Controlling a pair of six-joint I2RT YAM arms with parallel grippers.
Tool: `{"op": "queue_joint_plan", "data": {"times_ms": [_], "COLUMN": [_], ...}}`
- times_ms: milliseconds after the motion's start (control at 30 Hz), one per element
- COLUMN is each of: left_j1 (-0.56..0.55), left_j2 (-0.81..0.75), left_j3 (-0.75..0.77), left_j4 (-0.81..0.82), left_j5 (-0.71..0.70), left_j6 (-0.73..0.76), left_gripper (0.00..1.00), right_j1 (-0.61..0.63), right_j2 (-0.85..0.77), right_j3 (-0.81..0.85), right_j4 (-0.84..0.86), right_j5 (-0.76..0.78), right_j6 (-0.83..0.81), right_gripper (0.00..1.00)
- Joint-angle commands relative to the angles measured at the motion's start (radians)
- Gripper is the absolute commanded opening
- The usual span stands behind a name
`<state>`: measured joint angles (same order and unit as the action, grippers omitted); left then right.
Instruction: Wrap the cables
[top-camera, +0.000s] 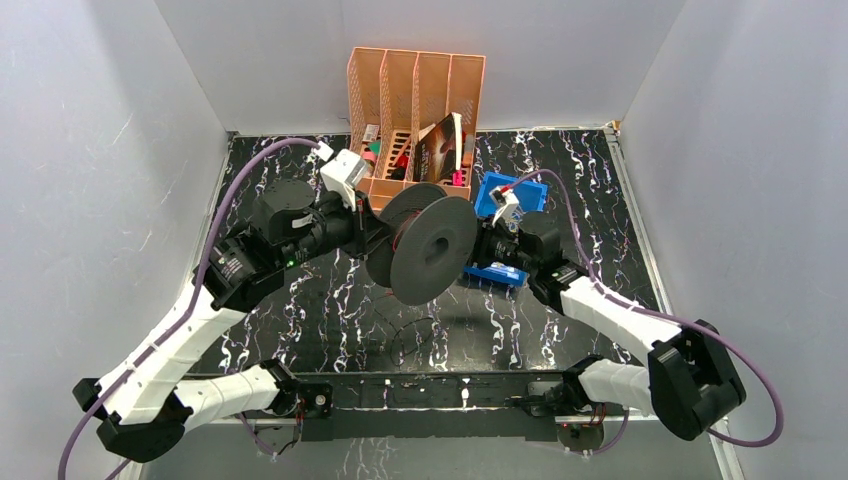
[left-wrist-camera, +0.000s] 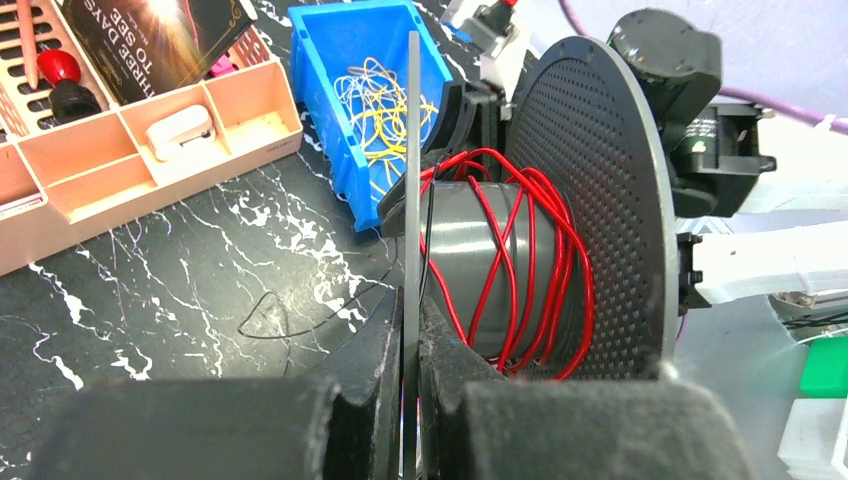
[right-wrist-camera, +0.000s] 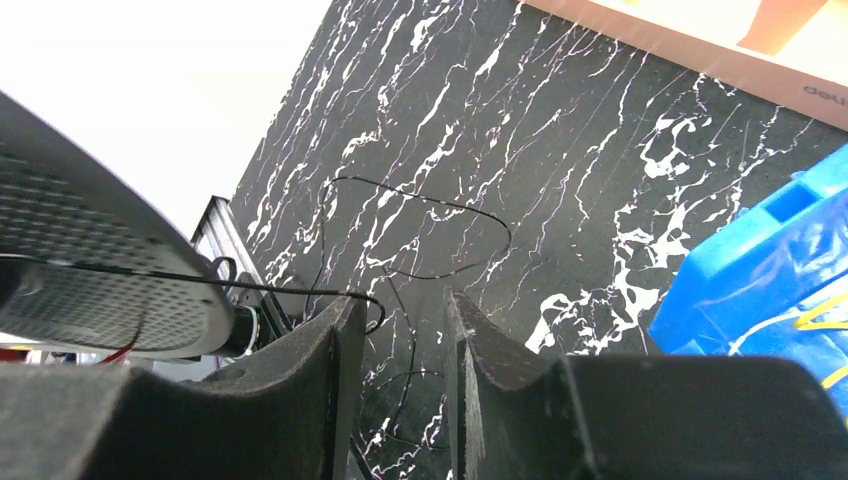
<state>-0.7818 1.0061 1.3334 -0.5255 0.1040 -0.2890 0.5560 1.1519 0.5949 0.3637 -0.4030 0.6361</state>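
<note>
While left gripper (left-wrist-camera: 412, 330) clamps the near disc of the spool (left-wrist-camera: 590, 200), red cable (left-wrist-camera: 530, 260) sits wound around its core. Beside the spool, right gripper (right-wrist-camera: 400, 320) has jaws parted, gripping nothing. Off the spool, black cable (right-wrist-camera: 440, 202) trails in loose loops on the table (right-wrist-camera: 600, 150). Behind the spool, yellow cables (left-wrist-camera: 375, 95) lie in a bin (left-wrist-camera: 325, 140).

White walls (top-camera: 100, 150), black marbled tabletop (top-camera: 300, 310)

The grey spool (top-camera: 432, 250) is hanging over the middle of the table (top-camera: 300, 300), blocking passage there. The peach organizer (top-camera: 415, 85) and blue bin (left-wrist-camera: 330, 140) are crowding the far side. The near-left stretch is lying open, apart from a black cable (right-wrist-camera: 420, 197) looping under the spool.
</note>
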Motion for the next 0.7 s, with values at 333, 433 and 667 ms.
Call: {"op": "queue_joint_plan", "data": {"times_ms": [333, 433, 667], "left_j1": [0.003, 0.003, 0.004], "left_j2": [-0.049, -0.058, -0.084], "left_j3": [0.107, 0.106, 0.051], "left_j4": [0.083, 0.095, 0.148], "left_j5": [-0.050, -0.080, -0.198], "left_j6": [-0.079, -0.092, -0.144], "left_gripper": [0.00, 0.00, 0.00], "right_j1": [0.113, 0.133, 0.168], "right_j2": [0.088, 0.106, 0.117], "right_j3": [0.006, -0.010, -0.096], "right_j4": [0.300, 0.338, 0.437], "right_j5": [0.111, 0.121, 0.134], "right_j6": [0.047, 0.059, 0.083], "right_gripper": [0.36, 0.35, 0.22]}}
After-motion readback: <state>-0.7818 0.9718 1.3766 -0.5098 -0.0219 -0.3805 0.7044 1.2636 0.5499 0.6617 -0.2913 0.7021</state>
